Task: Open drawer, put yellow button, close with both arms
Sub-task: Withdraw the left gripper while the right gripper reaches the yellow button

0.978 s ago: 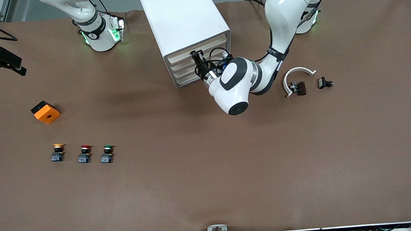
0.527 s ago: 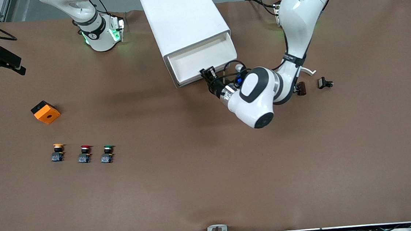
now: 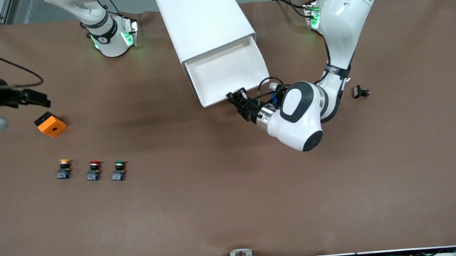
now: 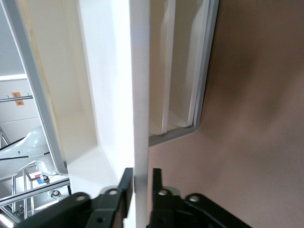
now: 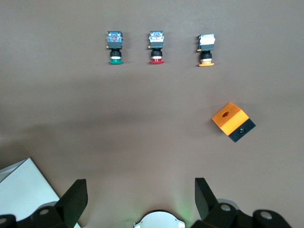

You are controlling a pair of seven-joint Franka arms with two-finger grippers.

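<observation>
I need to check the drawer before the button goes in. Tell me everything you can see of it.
The drawer is the cabinet's top one, pulled well out: a wide, shallow white tray, plastic-looking, with nothing visible inside. Its thin front panel stands between the left claw's fingers near the middle of the panel's edge.

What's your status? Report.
Left gripper at open drawer front. Right gripper open, over table by orange box. Yellow button untouched, path clear.

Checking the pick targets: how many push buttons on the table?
3, in one row toward the right arm's end: yellow button, red button beside it, green button at the row's end nearest the table's middle. None visible in the open drawer.
</observation>
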